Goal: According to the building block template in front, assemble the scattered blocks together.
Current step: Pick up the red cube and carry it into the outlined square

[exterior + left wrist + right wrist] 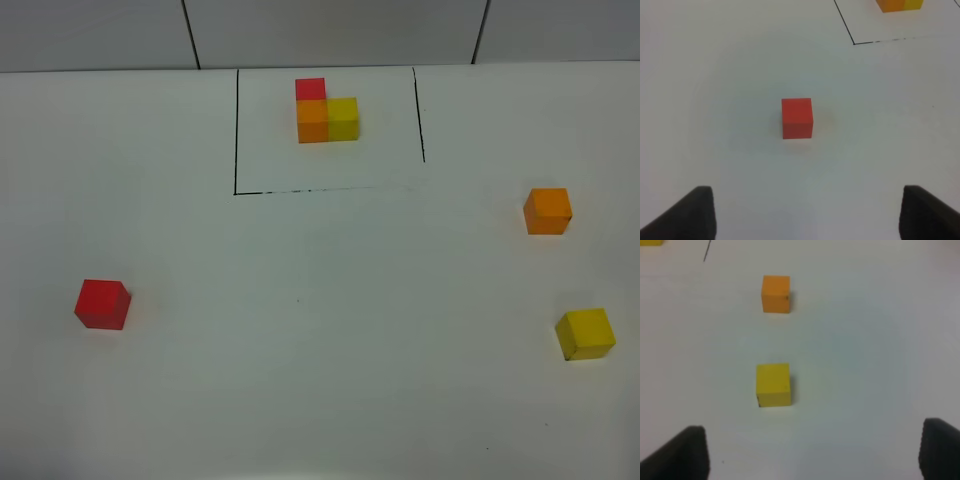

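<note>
No text, label, brand, number or sign legible in any view. Only marking: thin black drawn outline, unlettered, bordering the red-orange-yellow L-shaped cube cluster.

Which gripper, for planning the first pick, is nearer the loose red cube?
Left. The left gripper faces the red cube; the right gripper faces the orange cube and yellow cube, far from it.

Your left gripper is spread wide, its two dark fingertips far apart and gripping nothing. Your right gripper matches it, fingertips splayed and empty, only the tips showing in each wrist view.
</note>
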Motion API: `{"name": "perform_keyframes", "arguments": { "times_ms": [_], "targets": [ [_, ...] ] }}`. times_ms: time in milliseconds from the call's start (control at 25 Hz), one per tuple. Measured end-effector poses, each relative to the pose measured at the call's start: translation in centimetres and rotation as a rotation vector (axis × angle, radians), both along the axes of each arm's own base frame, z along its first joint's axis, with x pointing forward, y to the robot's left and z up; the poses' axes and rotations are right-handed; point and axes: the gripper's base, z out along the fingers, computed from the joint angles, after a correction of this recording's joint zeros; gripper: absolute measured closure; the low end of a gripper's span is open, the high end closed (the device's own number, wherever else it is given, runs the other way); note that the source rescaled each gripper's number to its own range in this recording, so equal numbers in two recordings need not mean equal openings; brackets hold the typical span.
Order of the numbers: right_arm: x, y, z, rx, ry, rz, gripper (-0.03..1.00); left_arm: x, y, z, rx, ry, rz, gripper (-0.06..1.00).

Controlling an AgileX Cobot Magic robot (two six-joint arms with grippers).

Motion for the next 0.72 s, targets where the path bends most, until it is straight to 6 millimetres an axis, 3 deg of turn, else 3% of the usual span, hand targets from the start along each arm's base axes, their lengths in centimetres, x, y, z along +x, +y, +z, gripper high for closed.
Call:
{"name": "perform_keyframes", "arguments": {
  "times_ms": [720],
  "targets": [
    [0.0, 0.0, 0.0, 0.0, 0.0, 0.0, 0.24, 0.0, 0.0, 0.0, 0.0, 0.0, 0.0, 0.16]
  ]
}}
